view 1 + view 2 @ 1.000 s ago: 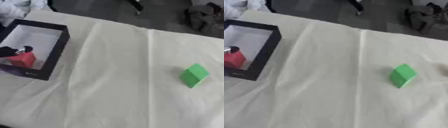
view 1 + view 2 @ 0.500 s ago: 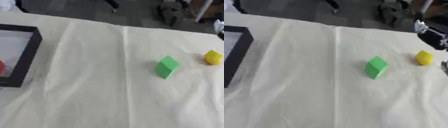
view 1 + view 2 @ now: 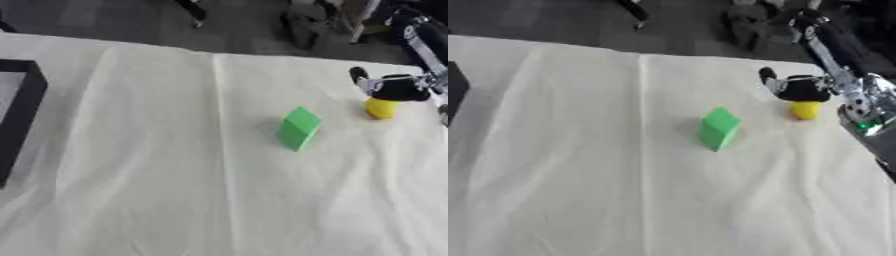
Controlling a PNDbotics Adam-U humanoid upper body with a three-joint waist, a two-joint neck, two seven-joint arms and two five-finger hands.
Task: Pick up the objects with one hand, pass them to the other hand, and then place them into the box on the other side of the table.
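On cloth: one green block (image 3: pixel 299 128), one yellow block (image 3: pixel 804 110).

Stereo head pair, looking down on table (image 3: pixel 175 200); both share green block (image 3: pixel 719 128).

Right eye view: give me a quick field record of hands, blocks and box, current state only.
right hand: over the yellow block, fingers open, still well above it; grasp not confirmed
left hand: not in view
yellow block: on the cloth, far right
green block: on the cloth near centre, untouched
black box: at the left edge, only its rim shows
table cloth: cream, wrinkled
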